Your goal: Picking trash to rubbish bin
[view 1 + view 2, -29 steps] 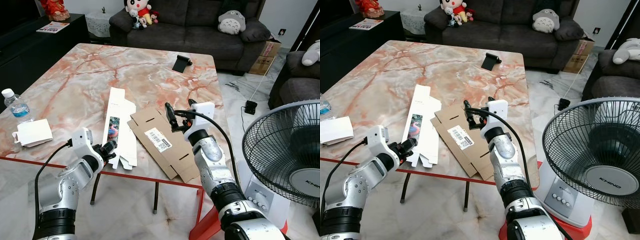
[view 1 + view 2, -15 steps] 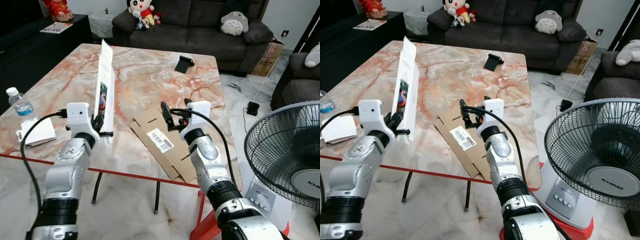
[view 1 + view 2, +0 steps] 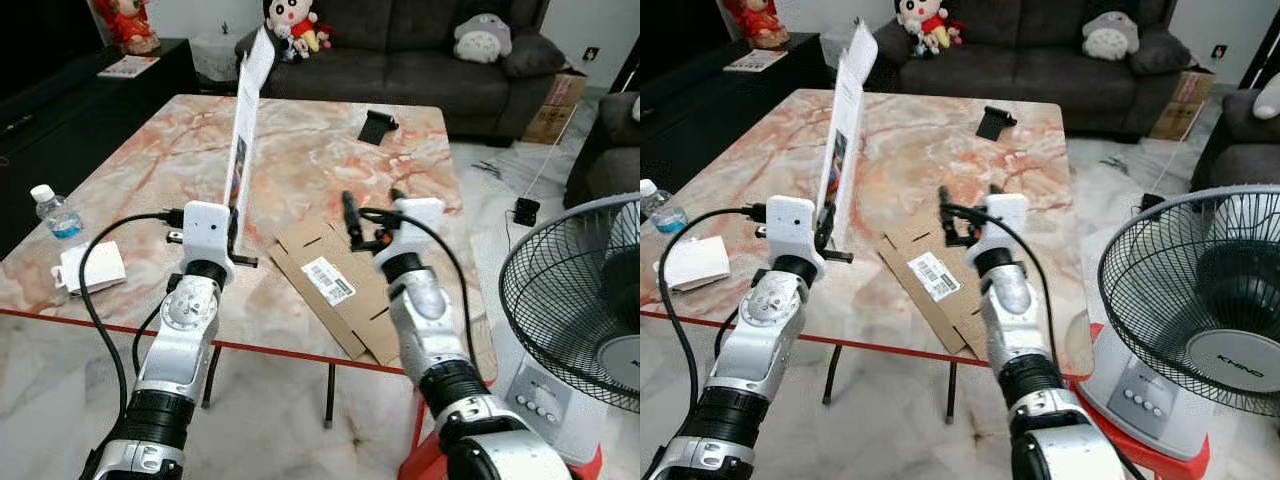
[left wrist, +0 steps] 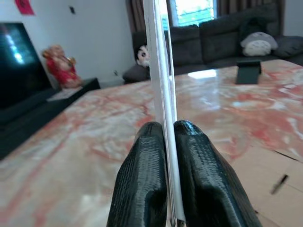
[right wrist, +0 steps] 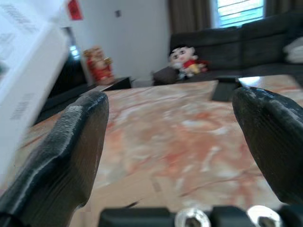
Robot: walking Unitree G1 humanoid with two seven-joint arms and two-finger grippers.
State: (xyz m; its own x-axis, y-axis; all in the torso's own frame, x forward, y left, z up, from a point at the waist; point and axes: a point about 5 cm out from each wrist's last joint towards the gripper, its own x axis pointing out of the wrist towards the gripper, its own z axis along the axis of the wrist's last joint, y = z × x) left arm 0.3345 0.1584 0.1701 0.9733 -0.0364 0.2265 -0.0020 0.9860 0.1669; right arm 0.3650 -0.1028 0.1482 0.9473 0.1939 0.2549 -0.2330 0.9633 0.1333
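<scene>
Two silver, ribbed arms with black joint bands. Behind each claw, a white boxy wrist housing trailing a looped black cable. Left claw point(image 3: 236, 243) and right claw point(image 3: 371, 212): long black fingers, textured rubbery pads point(image 4: 142, 175). Silver screws at the right claw's base.

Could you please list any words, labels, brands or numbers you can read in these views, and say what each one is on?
"KHIND" (faint, my best reading): hub badge of the fan.
Shipping label on the flat cardboard: barcode and print too small to read.
White carton held in the left gripper: picture and print blurred, unreadable.
Water bottle label: unreadable.
</scene>
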